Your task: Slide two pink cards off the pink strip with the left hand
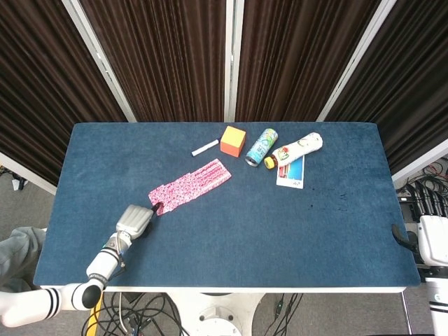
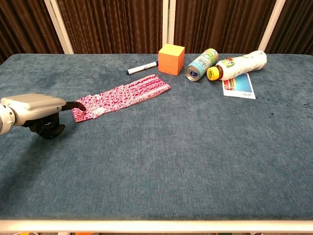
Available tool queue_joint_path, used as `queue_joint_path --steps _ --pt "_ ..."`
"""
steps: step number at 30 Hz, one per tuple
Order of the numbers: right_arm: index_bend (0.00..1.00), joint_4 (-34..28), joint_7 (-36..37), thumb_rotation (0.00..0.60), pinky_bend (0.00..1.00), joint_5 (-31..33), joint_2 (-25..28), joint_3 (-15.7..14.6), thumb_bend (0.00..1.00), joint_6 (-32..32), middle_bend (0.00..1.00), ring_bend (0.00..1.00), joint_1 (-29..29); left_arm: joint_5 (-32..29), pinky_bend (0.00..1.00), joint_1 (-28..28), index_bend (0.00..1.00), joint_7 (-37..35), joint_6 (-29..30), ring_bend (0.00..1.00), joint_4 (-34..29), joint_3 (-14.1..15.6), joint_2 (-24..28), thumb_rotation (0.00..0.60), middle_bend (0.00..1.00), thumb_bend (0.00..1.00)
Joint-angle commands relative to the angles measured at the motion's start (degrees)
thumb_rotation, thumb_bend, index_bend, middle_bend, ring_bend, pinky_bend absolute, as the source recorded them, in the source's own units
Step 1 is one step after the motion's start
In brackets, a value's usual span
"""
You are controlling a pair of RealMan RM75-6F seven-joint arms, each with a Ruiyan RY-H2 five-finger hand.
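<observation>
One strip (image 2: 121, 96), marker (image 2: 141, 67), cube (image 2: 171, 59), can (image 2: 202, 64), bottle (image 2: 242, 64), card (image 2: 238, 85)

Pink-and-white patterned strip (image 2: 120, 97), orange cube (image 2: 171, 59), dark blue table (image 2: 195, 161).

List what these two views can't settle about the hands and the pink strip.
- Left hand: fingertip at the near end of the pink strip; actual contact too small to tell in either view.
- Separate cards in the strip: edges lost in the print.
- Right hand: cut off by the head view's right edge, absent from the chest view; pose unclear.
</observation>
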Motion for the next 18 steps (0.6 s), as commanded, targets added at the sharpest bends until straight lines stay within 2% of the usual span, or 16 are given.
queue_joint_path --steps 1,11,18 --pt "0.00 0.16 0.13 0.600 0.00 0.07 -0.05 0.02 0.25 -0.06 0.00 0.00 0.00 -1.37 1.00 -0.64 0.10 0.71 -0.33 0.95 0.66 0.54 -0.34 0.600 0.93 0.62" --pt "0.00 0.34 0.27 0.600 0.00 -0.03 0.00 0.06 0.25 -0.08 0.00 0.00 0.00 -5.70 1.00 -2.39 0.10 1.64 -0.61 0.95 1.20 1.33 0.22 0.600 0.93 0.62" --pt "0.00 0.12 -0.08 0.600 0.00 -0.10 -0.13 0.07 0.25 -0.19 0.00 0.00 0.14 -9.58 1.00 -3.60 0.10 1.71 -1.37 0.95 5.07 1.41 -0.48 0.600 0.93 0.62"
